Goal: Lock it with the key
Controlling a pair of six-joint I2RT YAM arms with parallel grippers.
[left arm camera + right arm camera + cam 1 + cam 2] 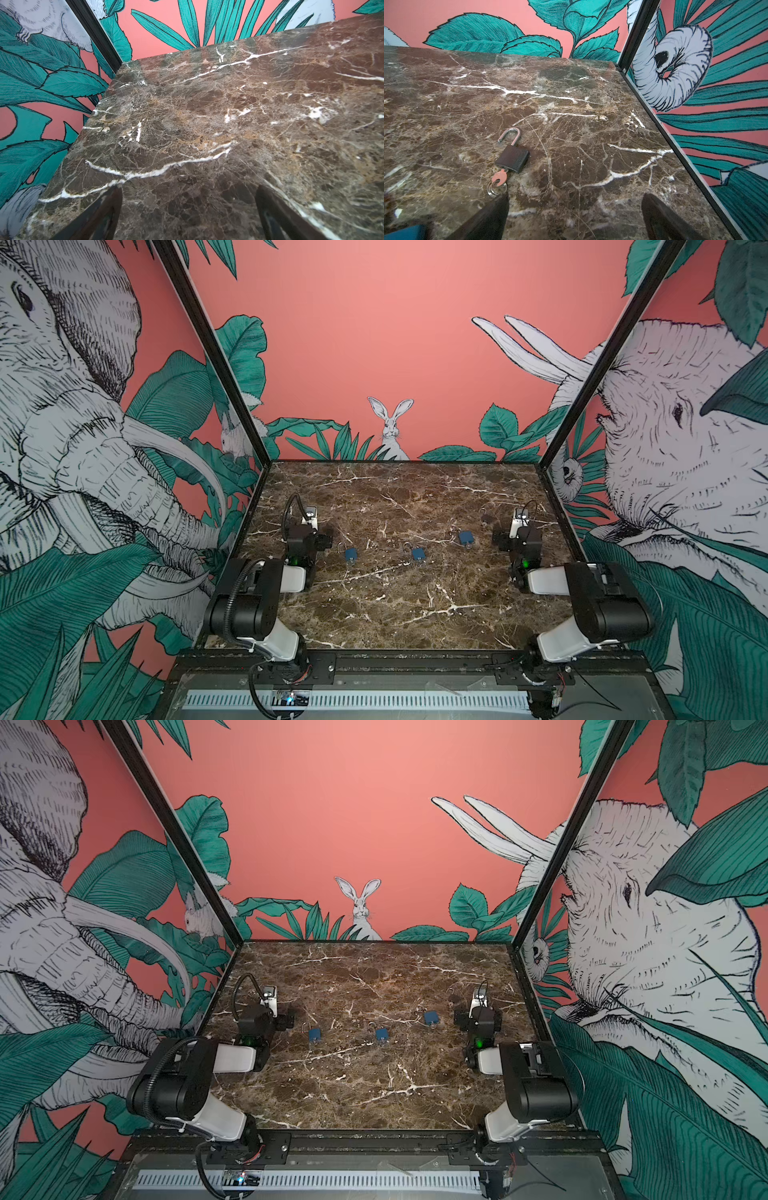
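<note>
A dark brown padlock (512,159) lies flat on the marble table (591,104), its silver shackle (509,135) swung open. A key (499,177) with a reddish head and a wire ring sits in its keyhole. My right gripper (575,199) is open just short of it, with one fingertip (500,205) beside the key ring and nothing between the jaws. In both top views this padlock (484,515) (451,994) is a small dark shape ahead of the right arm (523,539). My left gripper (188,193) is open over bare marble at the left.
Three blue padlocks (351,554) (418,554) (466,536) lie in a row between the arms; the edge of one shows in the right wrist view (404,232). Printed walls and black frame posts (573,418) enclose the table on three sides.
</note>
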